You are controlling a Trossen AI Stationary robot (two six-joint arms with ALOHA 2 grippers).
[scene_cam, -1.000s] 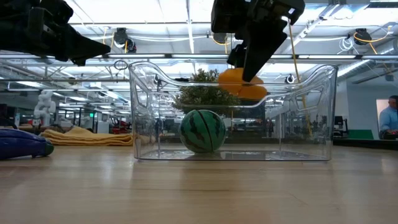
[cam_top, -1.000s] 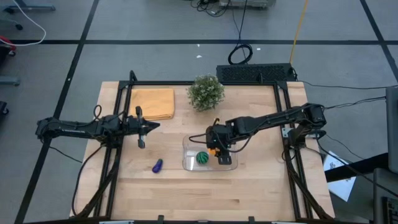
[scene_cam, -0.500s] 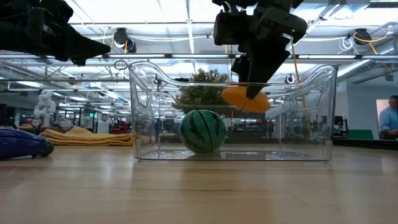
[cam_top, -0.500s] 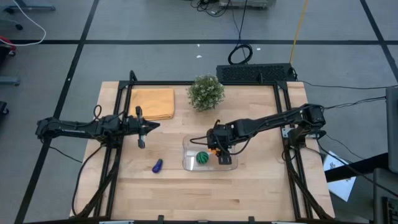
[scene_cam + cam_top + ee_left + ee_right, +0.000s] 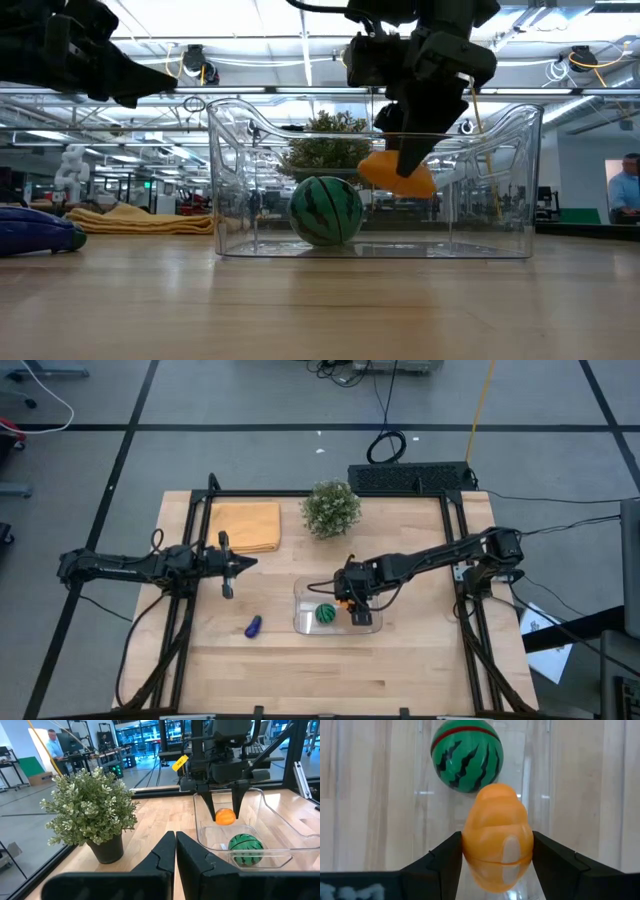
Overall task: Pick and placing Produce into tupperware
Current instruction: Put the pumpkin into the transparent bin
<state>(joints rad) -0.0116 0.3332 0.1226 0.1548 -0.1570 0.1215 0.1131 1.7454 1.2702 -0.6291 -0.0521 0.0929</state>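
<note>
The clear tupperware point(image 5: 300, 622) stands near the table's middle, with the green striped ball point(image 5: 326, 613) resting on its floor. My right gripper point(image 5: 346, 604) reaches down into it, shut on the small orange piece point(image 5: 397, 172), which hangs below the rim and above the floor, beside the ball point(image 5: 326, 210). The purple piece point(image 5: 253, 626) lies on the table left of the tupperware. My left gripper point(image 5: 248, 562) waits shut at the table's left side, held level. My right gripper pinches the orange piece by its two opposite sides point(image 5: 470, 851) between its two fingers point(image 5: 547, 856). The fingers come from above, slanting down into the tupperware. The piece hangs clear of the floor, within the walls, next to the green ball point(image 5: 466, 755).
A bushy potted plant point(image 5: 331, 508) stands behind the tupperware. A folded yellow cloth point(image 5: 245, 525) lies at the far left, and a black box point(image 5: 410, 478) sits at the far edge. Bare wood stretches along the near side. A person point(image 5: 625, 190) shows far off in the room.
My right gripper has sunk with the orange piece, from about the tupperware's rim down inside its walls. The piece stays in the hold, and the green ball has not moved.
</note>
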